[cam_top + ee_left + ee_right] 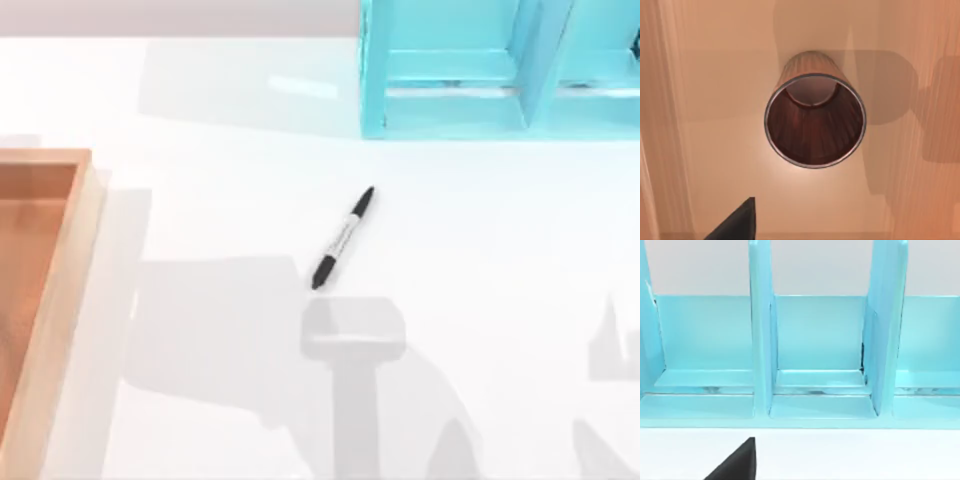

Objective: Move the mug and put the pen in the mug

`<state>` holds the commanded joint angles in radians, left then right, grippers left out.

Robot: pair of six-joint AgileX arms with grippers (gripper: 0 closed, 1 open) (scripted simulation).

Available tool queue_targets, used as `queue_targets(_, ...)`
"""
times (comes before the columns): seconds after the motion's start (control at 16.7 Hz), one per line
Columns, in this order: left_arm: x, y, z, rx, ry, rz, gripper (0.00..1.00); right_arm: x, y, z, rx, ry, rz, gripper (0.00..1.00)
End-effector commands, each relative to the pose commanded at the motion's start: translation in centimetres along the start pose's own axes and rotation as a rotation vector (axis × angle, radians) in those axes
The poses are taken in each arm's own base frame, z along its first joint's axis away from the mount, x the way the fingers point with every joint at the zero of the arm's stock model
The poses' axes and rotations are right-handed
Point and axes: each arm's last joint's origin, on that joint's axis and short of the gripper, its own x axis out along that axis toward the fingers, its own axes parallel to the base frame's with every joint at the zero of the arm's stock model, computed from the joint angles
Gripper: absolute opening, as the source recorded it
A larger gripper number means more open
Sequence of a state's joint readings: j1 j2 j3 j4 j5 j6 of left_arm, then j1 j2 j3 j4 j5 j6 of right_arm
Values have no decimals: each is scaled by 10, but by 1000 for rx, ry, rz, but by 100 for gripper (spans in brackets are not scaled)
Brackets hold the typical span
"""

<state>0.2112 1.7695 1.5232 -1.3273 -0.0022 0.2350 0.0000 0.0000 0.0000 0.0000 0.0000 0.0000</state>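
Note:
The mug [815, 135] is a reddish-brown cup with a dark inside. It stands upright on the floor of the wooden tray [715, 100], and I look straight down into it in the left wrist view. A dark part of my left gripper [737, 224] hangs above the tray floor, a little off from the mug and not touching it. The pen [343, 238], black with a pale labelled middle, lies slantwise on the white table near the centre. A dark part of my right gripper [737, 464] hangs over the table, facing the cyan rack [815, 355].
The wooden tray [70, 270] takes up the table's left edge, with raised walls. The cyan rack [500, 80], split by upright dividers, stands at the back right. Arm shadows fall on the white table in front of the pen.

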Motion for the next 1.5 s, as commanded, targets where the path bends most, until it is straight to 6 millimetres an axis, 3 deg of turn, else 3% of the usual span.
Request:
queue_targets(0.18,1,-2,0,4,-2,0,100,0,0,0,0,0,0,100)
queue_targets(0.3,12,-1,1,1,7,-1,100,0,0,0,0,0,0,100)
queue_targets(0.78,97,0,1,0,-1,0,100,0,0,0,0,0,0,100)
queue_targets(1.08,100,0,0,0,0,0,100,0,0,0,0,0,0,100)
queue_targets(1.5,100,0,0,0,0,0,47,0,0,0,0,0,0,100)
